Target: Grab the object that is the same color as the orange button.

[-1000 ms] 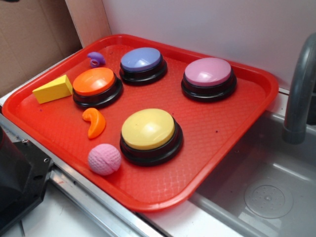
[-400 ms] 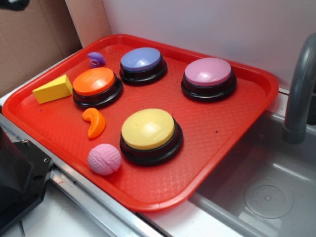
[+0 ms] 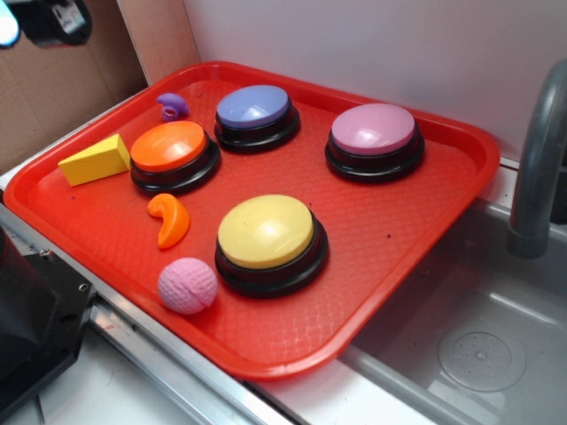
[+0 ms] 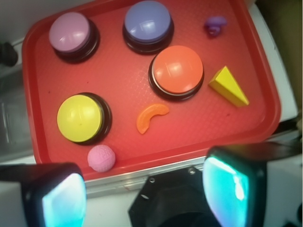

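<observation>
Tray [image 3: 416, 257] of red plastic, lying across the bench with one corner overhanging the grey sink [image 3: 478, 345] at the right edge. Orange crescent [image 3: 169, 219] resting flat on the tray floor, just in front of the orange button [image 3: 174, 155] and close beside the yellow button [image 3: 269, 241], touching neither. Same crescent [image 4: 150, 117] in the wrist view, below the orange button [image 4: 177, 72] and right of the yellow button [image 4: 83, 118]. Pink textured ball [image 3: 187, 285] near the tray's front rim, below the crescent. Yellow wedge block [image 3: 95, 159] at the tray's left edge, just beside the orange button. Blue-violet button [image 3: 256, 116] and pink button [image 3: 374, 140] along the tray's far side, toward the back wall. Small purple piece [image 3: 173, 107] near the far left corner of the tray, between the wedge and the blue-violet button. Grey faucet pipe [image 3: 536, 168] standing at the right edge of the bench.

Gripper [image 4: 142, 189] raised high above the front edge, well apart from everything on the tray; fingers spread wide, both pads [image 4: 227, 184] glowing pale cyan at the bottom of the wrist view, nothing held between them. Only a dark finger and part of a glowing pale cyan pad visible in the exterior view, at the top left corner, above the cardboard.
</observation>
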You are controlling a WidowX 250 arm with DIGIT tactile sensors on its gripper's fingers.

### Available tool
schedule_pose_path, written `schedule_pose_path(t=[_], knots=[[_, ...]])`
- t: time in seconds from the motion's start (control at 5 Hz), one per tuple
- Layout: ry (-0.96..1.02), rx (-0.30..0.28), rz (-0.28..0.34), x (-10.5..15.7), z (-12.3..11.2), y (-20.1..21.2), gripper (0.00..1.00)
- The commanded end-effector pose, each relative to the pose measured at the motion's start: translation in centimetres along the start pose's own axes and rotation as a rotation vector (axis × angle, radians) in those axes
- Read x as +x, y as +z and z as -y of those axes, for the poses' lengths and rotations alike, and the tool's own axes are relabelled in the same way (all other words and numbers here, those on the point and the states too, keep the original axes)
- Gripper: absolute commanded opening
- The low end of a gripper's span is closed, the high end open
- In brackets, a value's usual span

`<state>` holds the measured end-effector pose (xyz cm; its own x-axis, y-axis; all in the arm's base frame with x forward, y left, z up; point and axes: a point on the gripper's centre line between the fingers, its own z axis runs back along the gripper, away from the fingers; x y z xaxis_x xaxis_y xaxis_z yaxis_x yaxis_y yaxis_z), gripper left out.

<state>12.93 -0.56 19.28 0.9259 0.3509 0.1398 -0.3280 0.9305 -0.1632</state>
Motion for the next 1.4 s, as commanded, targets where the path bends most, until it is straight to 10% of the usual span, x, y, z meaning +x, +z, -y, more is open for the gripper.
schedule_pose_path(t=[0.0, 1.2], knots=[[0.381, 0.05, 0.057, 0.9, -0.4, -3.6, 1.0], [0.691, 0.044, 0.016, 2.5, -2.3, -16.4, 1.0]])
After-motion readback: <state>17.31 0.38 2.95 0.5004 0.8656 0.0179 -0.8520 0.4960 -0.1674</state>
